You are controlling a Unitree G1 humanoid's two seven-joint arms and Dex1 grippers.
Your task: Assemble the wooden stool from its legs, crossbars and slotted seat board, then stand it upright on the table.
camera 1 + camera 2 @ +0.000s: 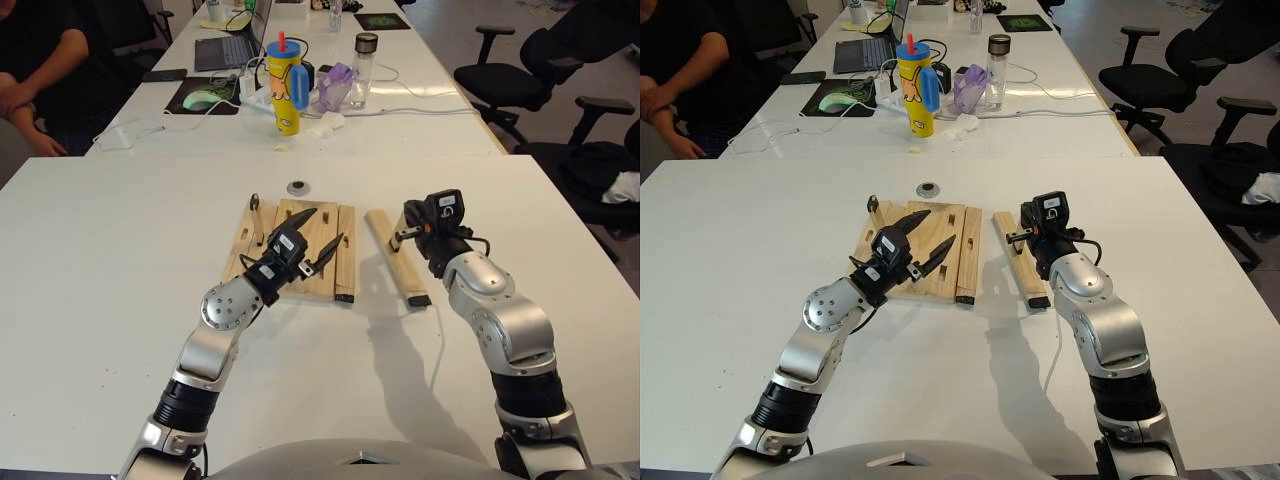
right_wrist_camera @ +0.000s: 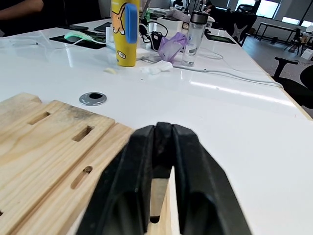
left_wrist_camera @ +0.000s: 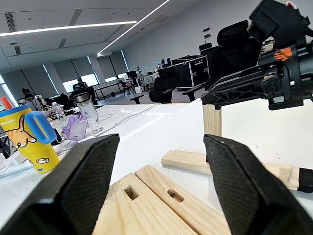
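Observation:
The slotted seat board (image 1: 290,262) lies flat at mid-table, with a black-capped leg (image 1: 345,255) lying along its right edge. My left gripper (image 1: 327,225) hovers open well above the board, nothing between its fingers. To the right, a second leg (image 1: 412,280) lies on the table. My right gripper (image 1: 399,239) is over the far half of that leg, shut on a short wooden crossbar (image 3: 212,120) that stands upright on it. In the right wrist view the crossbar (image 2: 157,193) shows between the closed fingers (image 2: 188,161).
A round metal grommet (image 1: 297,187) sits just beyond the board. On the table behind stand a yellow cup (image 1: 283,85), a water bottle (image 1: 362,70) and a laptop (image 1: 228,48). Office chairs (image 1: 520,70) stand to the right. White table (image 1: 120,280) surrounds the parts.

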